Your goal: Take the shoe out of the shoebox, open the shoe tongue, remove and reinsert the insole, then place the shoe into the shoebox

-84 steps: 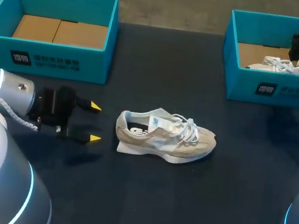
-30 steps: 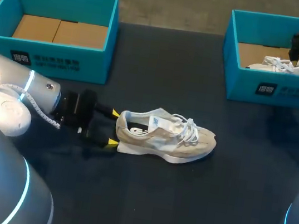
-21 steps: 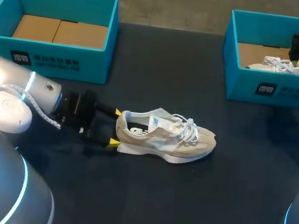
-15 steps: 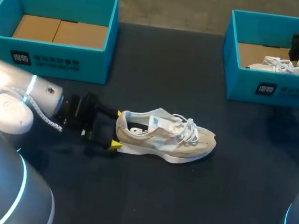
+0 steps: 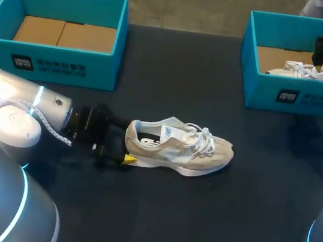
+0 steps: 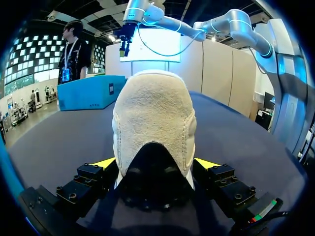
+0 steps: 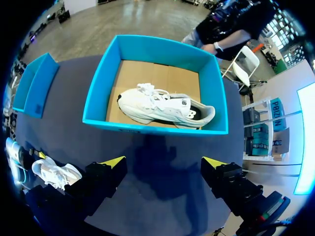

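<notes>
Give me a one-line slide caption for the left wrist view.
Left gripper straddles the heel of the beige shoe on the dark table.

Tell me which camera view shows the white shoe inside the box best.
The right wrist view is best. It looks down on the white shoe lying whole on its sole in the blue box. The head view shows only the laces and top of it above the box's front wall. The left wrist view shows only the outside of the box.
</notes>
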